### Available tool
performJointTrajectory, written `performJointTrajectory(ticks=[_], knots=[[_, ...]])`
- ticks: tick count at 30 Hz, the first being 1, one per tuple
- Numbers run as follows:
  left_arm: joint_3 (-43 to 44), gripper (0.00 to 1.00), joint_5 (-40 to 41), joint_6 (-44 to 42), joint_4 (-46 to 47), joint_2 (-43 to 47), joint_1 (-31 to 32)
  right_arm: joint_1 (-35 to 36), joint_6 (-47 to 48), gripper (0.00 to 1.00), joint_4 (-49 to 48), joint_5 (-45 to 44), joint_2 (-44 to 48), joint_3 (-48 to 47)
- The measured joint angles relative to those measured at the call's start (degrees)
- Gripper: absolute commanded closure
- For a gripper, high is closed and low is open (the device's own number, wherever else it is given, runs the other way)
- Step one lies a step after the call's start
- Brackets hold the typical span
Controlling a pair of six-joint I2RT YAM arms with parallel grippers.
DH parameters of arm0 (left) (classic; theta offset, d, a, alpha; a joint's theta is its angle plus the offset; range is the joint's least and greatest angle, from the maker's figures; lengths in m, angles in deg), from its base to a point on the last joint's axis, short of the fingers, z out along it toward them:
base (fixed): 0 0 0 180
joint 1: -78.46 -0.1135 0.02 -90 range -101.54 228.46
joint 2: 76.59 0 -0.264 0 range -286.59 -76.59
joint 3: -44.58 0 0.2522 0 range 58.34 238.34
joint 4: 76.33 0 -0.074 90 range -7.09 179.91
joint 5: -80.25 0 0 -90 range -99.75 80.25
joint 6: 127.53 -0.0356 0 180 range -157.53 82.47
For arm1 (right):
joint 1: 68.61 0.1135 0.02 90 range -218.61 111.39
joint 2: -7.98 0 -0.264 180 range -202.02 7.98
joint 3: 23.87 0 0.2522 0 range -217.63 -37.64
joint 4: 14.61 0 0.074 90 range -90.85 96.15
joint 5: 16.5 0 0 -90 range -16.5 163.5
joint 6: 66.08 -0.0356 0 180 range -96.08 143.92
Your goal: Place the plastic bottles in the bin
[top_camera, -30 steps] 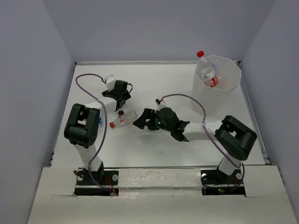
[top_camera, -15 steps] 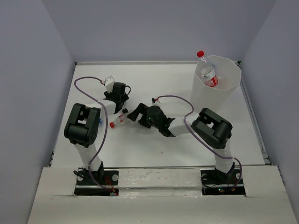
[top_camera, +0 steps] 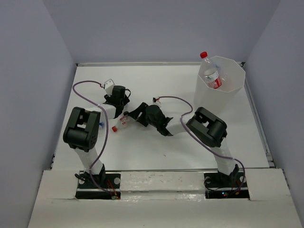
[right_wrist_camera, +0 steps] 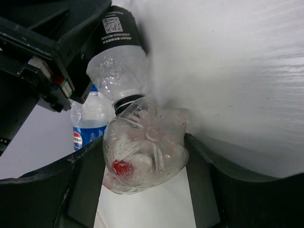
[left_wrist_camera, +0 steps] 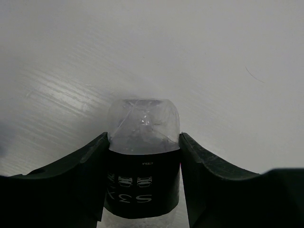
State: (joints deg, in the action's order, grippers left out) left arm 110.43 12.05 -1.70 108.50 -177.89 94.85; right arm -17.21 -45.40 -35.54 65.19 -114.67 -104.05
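Check the left gripper [left_wrist_camera: 143,140] first. Its fingers are set fairly wide around the black-label bottle [left_wrist_camera: 142,183], one finger flat against each side of the label. The bottle's clear end projects past the fingertips, low over the table [top_camera: 142,152].

Next check the right gripper [right_wrist_camera: 145,142]. You see it set fairly wide around the base of the clear bottle [right_wrist_camera: 152,159], and the base fills the gap from finger to finger. A red cap shows through the base from the far end. In the right wrist view, the black-label bottle sits just beyond the clear bottle. You cannot tell whether the two touch.

Locate the blue-label bottle [right_wrist_camera: 88,128] behind both of them, beside the left gripper.

In the top view, note that both grippers meet at the left-centre of the table, tip to tip, with the clear bottle lying on its side between them, cap toward the near-left.

Find the bin [top_camera: 237,71] at the far right corner, well apart from both grippers. The binned bottle [top_camera: 212,76] leans against its far-left wall, red cap above the rim.
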Motion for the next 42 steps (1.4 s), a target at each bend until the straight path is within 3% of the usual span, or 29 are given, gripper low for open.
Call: performJointTrajectory(ticks=[5, 10, 14, 18, 22, 25, 28, 34, 42], knots=[[-0.07, 0.60, -1.05, 0.02, -0.61, 0.94, -0.13, -0.44, 1.03, 0.54, -0.48, -1.38, 1.49, 2.62], [-0.92, 0.60, -2.71, 0.35, -1.36, 5.16, -0.13, -0.46, 7.56, 0.57, -0.46, -5.25, 9.94, 10.01], [-2.08, 0.60, -4.11, 0.63, -1.73, 11.41, 0.07, -0.52, 14.71, 0.57, -0.13, -8.35, 23.43, 17.73], [-2.49, 0.60, -5.79, 0.68, -1.68, 17.51, 1.01, -3.78, 25.29, 0.58, 3.15, -11.02, 43.60, 22.08], [-2.40, 0.60, -7.56, 0.70, -1.66, 22.38, 4.07, -12.52, 37.73, 0.59, 9.62, -15.72, 60.24, 18.49], [-1.51, 0.60, -8.48, 0.68, -1.66, 24.65, 8.13, -18.38, 49.44, 0.61, 13.07, -22.32, 65.26, 9.75], [-0.42, 0.60, -9.92, 0.68, -1.16, 26.12, 11.72, -24.83, 61.02, 0.62, 13.70, -26.53, 65.53, 1.64], [3.08, 0.60, -14.58, 0.70, 1.03, 26.93, 17.09, -37.05, 74.93, 0.62, 17.00, -28.89, 58.69, -8.20], [11.87, 0.60, -19.06, -0.61, 2.21, 26.77, 22.71, -44.28, 79.78, 0.61, 28.06, -24.61, 46.45, -12.00]])
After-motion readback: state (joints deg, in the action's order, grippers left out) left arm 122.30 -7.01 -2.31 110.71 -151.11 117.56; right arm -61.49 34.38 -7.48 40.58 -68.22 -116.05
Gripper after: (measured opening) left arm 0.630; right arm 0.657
